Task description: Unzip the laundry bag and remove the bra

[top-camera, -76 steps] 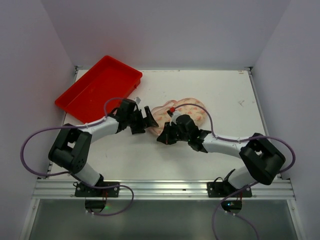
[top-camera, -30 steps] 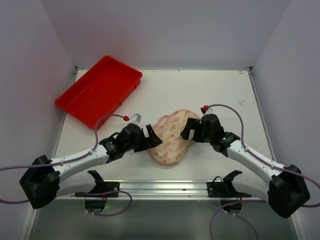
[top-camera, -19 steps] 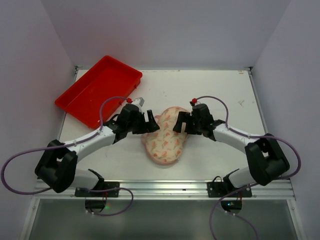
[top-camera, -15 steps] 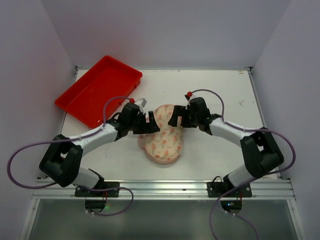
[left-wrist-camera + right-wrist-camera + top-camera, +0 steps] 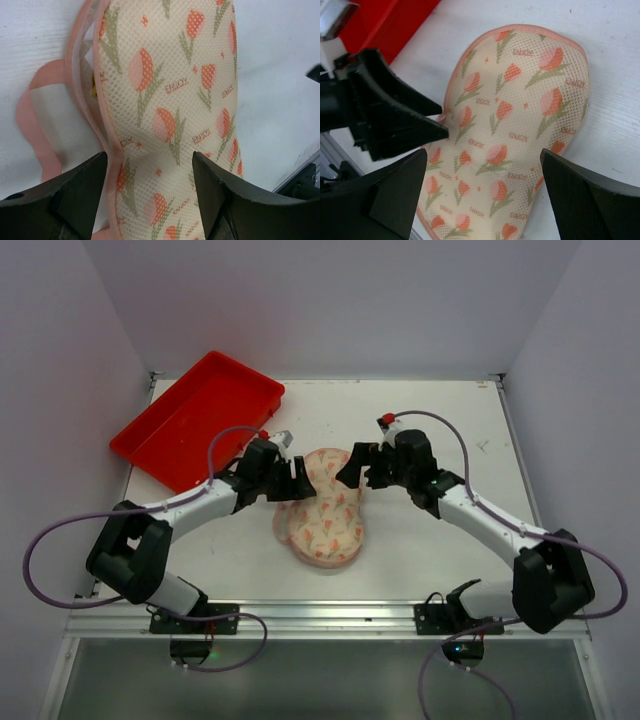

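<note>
Laundry bag lies mid on the bench, looks still zipped, no bra out. Left fingers spread wide astride its left edge, right fingers wide above it, neither gripping. Unzipping and removal both left.

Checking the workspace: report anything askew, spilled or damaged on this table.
The red tray sits askew at the far left corner and seems to overhang the table. The laundry bag lies flat and looks intact; nothing spilled.

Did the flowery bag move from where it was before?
Yes. The laundry bag has slid left, closer to the red tray.
</note>
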`<control>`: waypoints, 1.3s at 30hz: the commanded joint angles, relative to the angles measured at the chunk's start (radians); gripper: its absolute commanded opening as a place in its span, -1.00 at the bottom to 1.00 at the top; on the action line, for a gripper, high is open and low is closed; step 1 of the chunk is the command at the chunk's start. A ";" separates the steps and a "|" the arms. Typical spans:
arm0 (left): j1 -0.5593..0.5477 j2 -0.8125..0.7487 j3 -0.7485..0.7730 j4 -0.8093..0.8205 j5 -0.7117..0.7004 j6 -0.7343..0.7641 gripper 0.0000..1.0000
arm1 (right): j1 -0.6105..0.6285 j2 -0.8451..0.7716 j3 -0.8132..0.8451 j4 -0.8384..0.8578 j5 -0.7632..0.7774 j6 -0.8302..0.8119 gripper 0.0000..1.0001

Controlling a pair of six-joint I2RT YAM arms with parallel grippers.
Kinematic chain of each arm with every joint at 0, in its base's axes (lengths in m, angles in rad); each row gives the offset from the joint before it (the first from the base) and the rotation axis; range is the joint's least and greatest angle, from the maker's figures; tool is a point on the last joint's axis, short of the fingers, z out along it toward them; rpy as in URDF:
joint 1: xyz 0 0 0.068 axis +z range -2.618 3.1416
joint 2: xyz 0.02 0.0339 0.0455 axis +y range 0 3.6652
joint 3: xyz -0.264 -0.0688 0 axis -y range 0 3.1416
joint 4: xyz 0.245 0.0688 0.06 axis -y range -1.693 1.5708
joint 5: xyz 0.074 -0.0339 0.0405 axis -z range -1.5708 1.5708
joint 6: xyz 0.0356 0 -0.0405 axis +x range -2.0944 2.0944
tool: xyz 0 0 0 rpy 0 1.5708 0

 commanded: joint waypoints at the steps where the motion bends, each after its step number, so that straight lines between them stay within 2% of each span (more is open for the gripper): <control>1: 0.018 0.000 0.017 0.014 -0.016 0.005 0.43 | 0.001 -0.136 -0.051 -0.026 -0.026 0.024 0.93; 5: 0.033 0.044 0.046 0.019 -0.032 0.015 0.39 | 0.001 -0.248 -0.094 -0.041 -0.072 0.058 0.93; 9: 0.036 0.090 0.061 0.049 0.017 0.014 0.21 | 0.001 -0.349 -0.137 -0.073 -0.060 0.058 0.93; 11: 0.036 0.108 0.058 0.072 0.054 0.008 0.00 | 0.001 -0.393 -0.149 -0.084 -0.054 0.056 0.93; 12: 0.036 0.113 0.055 0.079 0.069 0.008 -0.23 | 0.001 -0.406 -0.156 -0.098 -0.052 0.055 0.93; 14: 0.036 0.113 0.058 0.077 0.094 0.006 -0.49 | -0.001 -0.439 -0.159 -0.116 -0.054 0.052 0.94; 15: 0.036 0.107 0.058 0.076 0.102 0.005 -0.69 | 0.001 -0.449 -0.156 -0.138 -0.057 0.048 0.94; 18: 0.038 0.070 0.057 0.059 0.088 0.009 -0.94 | 0.001 -0.495 -0.168 -0.152 -0.055 0.050 0.94; 26: 0.026 -0.003 0.132 -0.006 0.128 0.011 -0.97 | 0.001 -0.573 -0.165 -0.221 -0.009 0.030 0.94; 29: -0.025 0.004 0.176 -0.012 0.128 -0.011 -0.95 | 0.001 -0.610 -0.159 -0.248 0.012 0.035 0.95; 35: -0.147 0.090 0.360 -0.023 0.087 -0.051 -0.86 | 0.001 -0.699 -0.136 -0.314 0.095 0.033 0.96; 38: -0.209 0.170 0.477 -0.006 0.091 -0.083 -0.76 | 0.001 -0.775 -0.119 -0.356 0.181 0.032 0.96; 39: -0.242 0.193 0.498 0.012 0.091 -0.107 -0.61 | 0.001 -0.824 -0.114 -0.371 0.207 0.033 0.97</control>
